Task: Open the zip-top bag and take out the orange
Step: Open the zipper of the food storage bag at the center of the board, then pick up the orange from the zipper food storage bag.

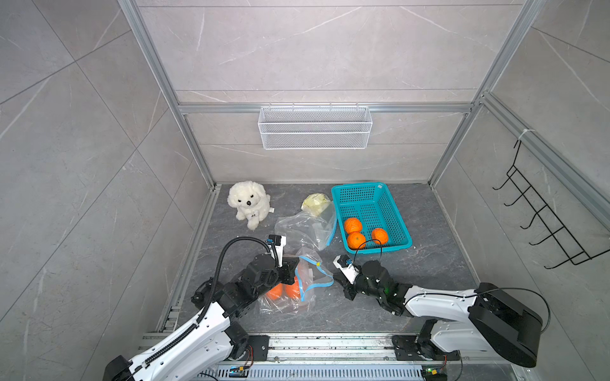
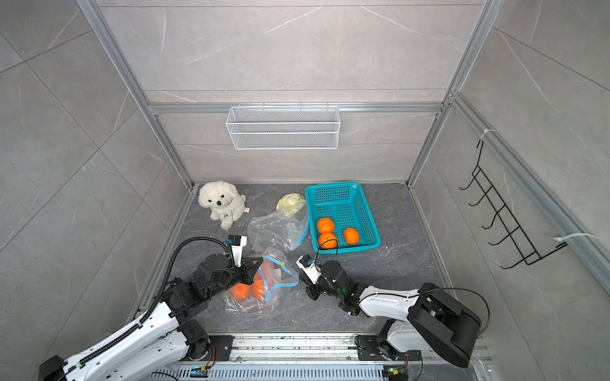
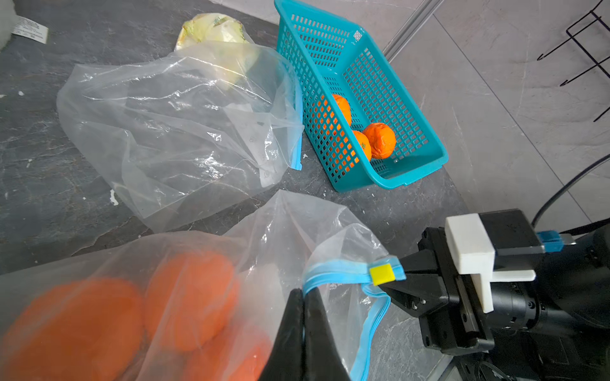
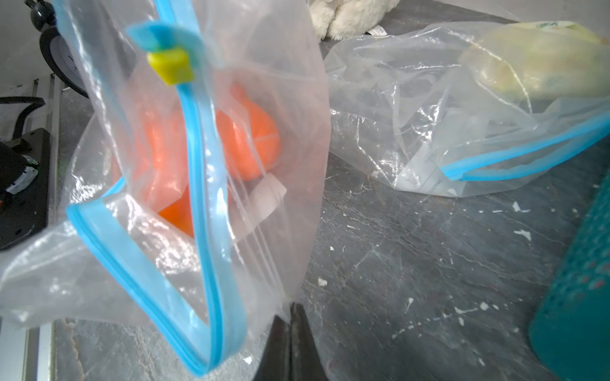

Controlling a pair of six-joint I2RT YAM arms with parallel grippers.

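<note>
Nearest me, both arms reach in over the front rail and meet at the bag (image 1: 307, 297), which lies on the dark floor between them. The left gripper (image 3: 302, 297) is clamped tight on one side of the blue zip (image 3: 333, 273). The right gripper (image 4: 292, 316) is closed on the film at the far corner, some way from the yellow slider (image 3: 382, 275). Held from both sides like that, the mouth stands as an open loop instead of flopping flat, which I take to be the point: it leaves a way in.

The oranges (image 3: 191, 297) sit inside, low by the left gripper, none out yet. With both jaws busy, one must let go to reach in, and the mouth may sag.

Beyond lies a spare bag (image 1: 300, 227), empty as far as I can tell. Past it are a yellowish packet (image 1: 315, 201) and a basket (image 1: 358, 185) with three fruit (image 1: 353, 225) at its near end, likely where these go. A plush dog (image 1: 249, 204) sits farthest back.
</note>
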